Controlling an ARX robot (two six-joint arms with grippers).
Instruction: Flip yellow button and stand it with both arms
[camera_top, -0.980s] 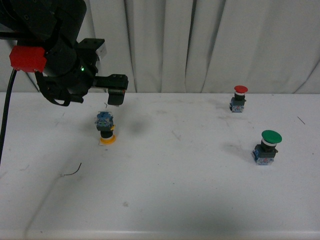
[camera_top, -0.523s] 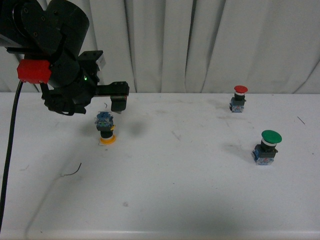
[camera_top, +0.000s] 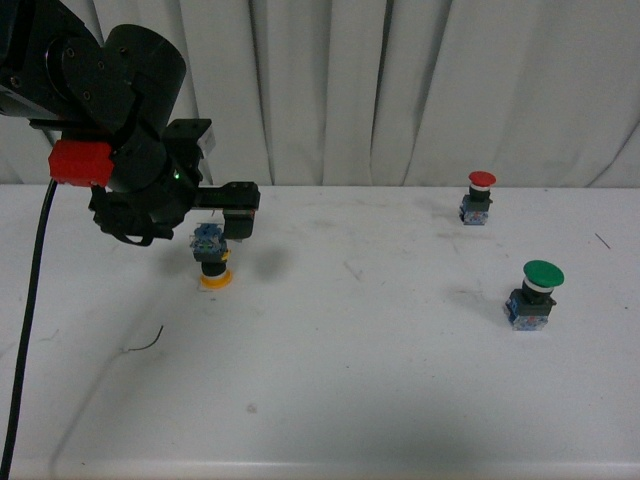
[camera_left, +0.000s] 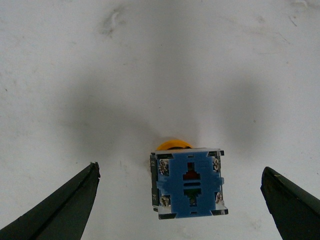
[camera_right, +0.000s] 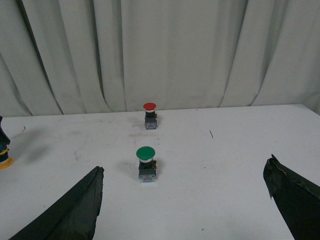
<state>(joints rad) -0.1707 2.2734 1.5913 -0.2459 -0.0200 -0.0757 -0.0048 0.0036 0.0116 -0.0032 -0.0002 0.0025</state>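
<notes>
The yellow button (camera_top: 211, 258) is on the white worktop (camera_top: 380, 380), on the left side and closer to the far edge than the near one. It is upside down. Its yellow cap sits flat on the worktop and its blue block points up.

The left gripper (camera_top: 228, 216) is right at the button. Its two black jaws are spread wide and hold nothing. The left wrist view looks straight down on the blue block, with one jaw far out on each side of it and not touching it.

The right gripper (camera_right: 185, 167) is spread wide too and holds nothing. It is well away from the yellow button, looking out over the green button (camera_top: 534, 294) near the right edge and the red button (camera_top: 479, 197) near the far edge. Those two stand cap up and are not part of this job.

The step now looks like the first grab. To do it well, the left gripper should just close, with the blue block in the middle between the jaws. If one jaw touches first, the button may tip, because it stands on a small round cap. The jaws should press on two flat sides of the block, not on its corners, and close slowly. They should leave part of the button free, so the right gripper has a place to hold when it helps turn the button over. After that, the blue block has to go flat on the worktop with the cap on top.
</notes>
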